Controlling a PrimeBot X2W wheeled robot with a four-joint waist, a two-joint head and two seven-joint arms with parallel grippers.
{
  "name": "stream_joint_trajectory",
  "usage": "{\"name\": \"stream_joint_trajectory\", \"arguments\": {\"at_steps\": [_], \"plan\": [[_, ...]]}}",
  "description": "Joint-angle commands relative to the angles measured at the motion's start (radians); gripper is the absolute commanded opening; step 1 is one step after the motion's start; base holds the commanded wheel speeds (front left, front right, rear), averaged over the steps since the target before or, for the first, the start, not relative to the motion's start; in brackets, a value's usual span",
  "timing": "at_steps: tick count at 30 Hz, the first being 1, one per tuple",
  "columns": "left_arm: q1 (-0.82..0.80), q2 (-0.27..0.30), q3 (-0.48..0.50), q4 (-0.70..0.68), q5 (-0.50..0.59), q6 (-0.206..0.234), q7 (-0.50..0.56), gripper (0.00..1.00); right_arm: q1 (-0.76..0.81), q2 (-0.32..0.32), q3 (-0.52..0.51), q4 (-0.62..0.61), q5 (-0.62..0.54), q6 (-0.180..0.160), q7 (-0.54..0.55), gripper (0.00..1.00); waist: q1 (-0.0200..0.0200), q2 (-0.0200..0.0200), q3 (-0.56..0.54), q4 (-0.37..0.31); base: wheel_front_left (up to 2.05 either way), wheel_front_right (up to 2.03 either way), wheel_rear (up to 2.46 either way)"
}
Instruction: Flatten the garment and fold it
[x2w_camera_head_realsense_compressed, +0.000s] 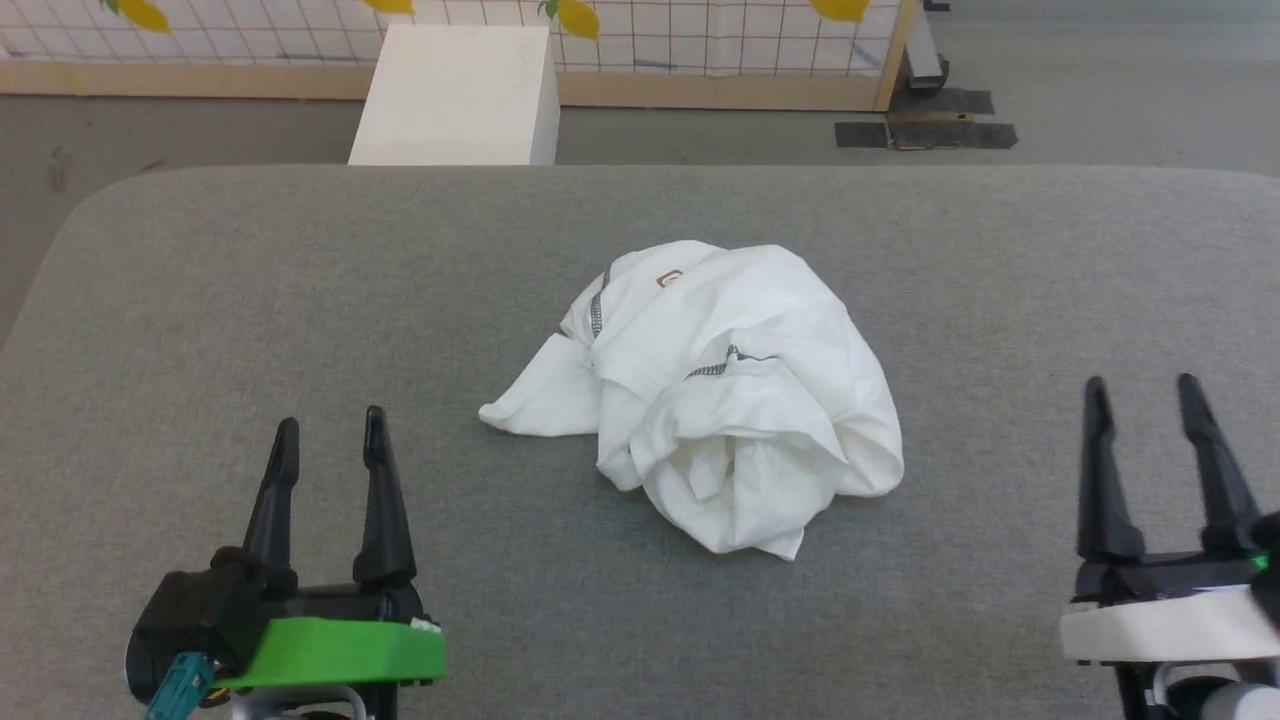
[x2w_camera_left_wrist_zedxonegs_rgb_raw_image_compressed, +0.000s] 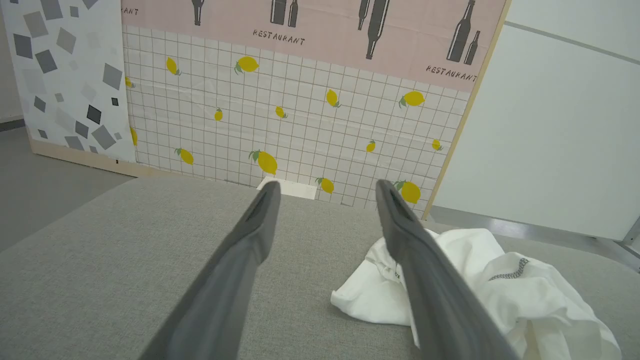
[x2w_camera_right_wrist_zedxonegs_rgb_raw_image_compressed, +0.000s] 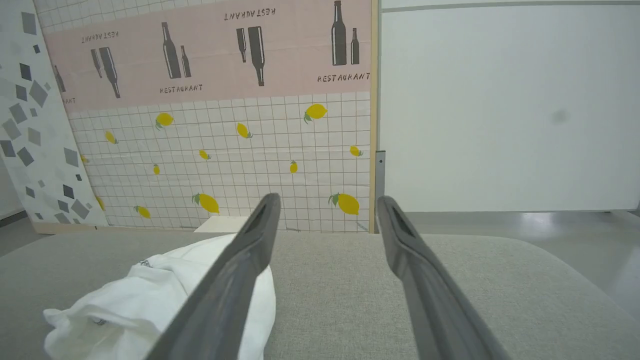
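Both steps are remaining: the garment (x2w_camera_head_realsense_compressed: 700, 390) is lying crumpled on the worktop (x2w_camera_head_realsense_compressed: 250, 300), and your left gripper (x2w_camera_head_realsense_compressed: 328, 425) and right gripper (x2w_camera_head_realsense_compressed: 1142, 385) are holding fingers (x2w_camera_head_realsense_compressed: 378, 500) apart, empty.

Open grey tabletop (x2w_camera_head_realsense_compressed: 200, 300) lies all round the crumpled garment (x2w_camera_head_realsense_compressed: 720, 390).

Staged test lab, printed lemon-tile backdrop panel (x2w_camera_left_wrist_zedxonegs_rgb_raw_image_compressed: 300, 125), restaurant poster (x2w_camera_left_wrist_zedxonegs_rgb_raw_image_compressed: 325, 30), grey padded table (x2w_camera_head_realsense_compressed: 300, 300)
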Motion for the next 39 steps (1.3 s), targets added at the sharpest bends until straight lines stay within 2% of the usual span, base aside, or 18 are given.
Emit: {"name": "stream_joint_trajectory", "arguments": {"at_steps": [1,10,16,21,22,23,27,31,35,39], "plan": [[0.004,-0.015,0.01,-0.004,0.013,-0.021,-0.004,1.0,0.001,0.0,0.03,-0.01,-0.01,-0.002,0.025,1.0,0.0,-0.0001,0.021,0.021,0.0,0.0,0.0],[-0.038,-0.118,0.054,0.024,0.068,-0.122,-0.004,1.0,-0.006,0.0,0.214,0.014,-0.042,-0.002,0.212,1.0,0.0,-0.0001,0.085,0.085,0.0,0.0,0.0],[-0.059,-0.155,0.075,0.052,0.094,-0.171,-0.004,1.0,-0.038,0.0,0.25,0.14,-0.052,-0.002,0.319,1.0,0.0,-0.0001,0.121,0.145,0.0,0.0,0.0],[-0.073,-0.167,0.09,0.07,0.114,-0.197,-0.004,1.0,-0.093,0.0,0.268,0.257,-0.066,-0.002,0.36,1.0,0.0,-0.0001,0.129,0.178,0.0,0.0,0.0],[-0.074,-0.168,0.092,0.073,0.117,-0.201,-0.004,1.0,-0.103,0.0,0.265,0.282,-0.065,-0.002,0.369,0.28,0.0,-0.0001,0.128,0.182,0.0,0.0,0.0],[-0.074,-0.17,0.095,0.075,0.119,-0.203,-0.004,1.0,-0.111,0.0,0.264,0.298,-0.066,-0.002,0.375,0.0,0.0,-0.0001,0.126,0.184,0.0,0.0,0.0],[-0.07,-0.174,0.104,0.082,0.126,-0.208,-0.004,1.0,-0.132,0.0,0.255,0.335,-0.058,-0.002,0.379,0.0,0.0,-0.0001,0.113,0.183,0.0,0.0,0.0],[-0.057,-0.176,0.112,0.087,0.131,-0.211,-0.005,1.0,-0.136,0.0,0.265,0.308,-0.037,-0.002,0.377,0.0,0.0,-0.0001,0.087,0.159,0.0,0.0,0.0],[-0.046,-0.177,0.123,0.086,0.137,-0.213,-0.005,1.0,-0.154,-0.001,0.281,0.2,-0.034,-0.002,0.414,0.0,0.0,-0.0001,0.054,0.117,0.0,0.0,0.0],[-0.041,-0.177,0.135,0.085,0.144,-0.216,-0.005,1.0,-0.196,-0.052,0.253,0.04,-0.043,-0.002,0.474,0.0,0.0,-0.0001,0.03,0.074,0.0,0.0,0.0]]}}
